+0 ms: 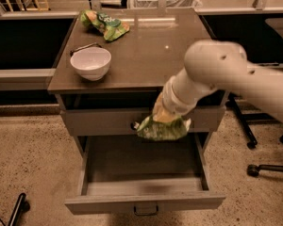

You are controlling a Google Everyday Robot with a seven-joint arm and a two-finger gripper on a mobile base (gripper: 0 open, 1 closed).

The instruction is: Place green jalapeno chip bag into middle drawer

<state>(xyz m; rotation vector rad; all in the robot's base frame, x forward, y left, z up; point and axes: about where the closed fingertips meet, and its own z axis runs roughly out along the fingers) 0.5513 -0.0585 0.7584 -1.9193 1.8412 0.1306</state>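
The green jalapeno chip bag (161, 128) hangs from my gripper (163, 117), which is shut on the bag's top. The bag sits in the air in front of the upper drawer front, just above the back right part of the open middle drawer (141, 166). The drawer is pulled out wide and its grey floor is bare. My white arm (217, 74) reaches in from the right and hides the cabinet's right front corner.
A white bowl (90, 63) stands on the brown cabinet top (146, 46) at the left. An orange-and-green bag (104, 24) lies at the back left. The upper drawer front (104, 121) is shut. Office chair legs (269, 164) stand on the floor at the right.
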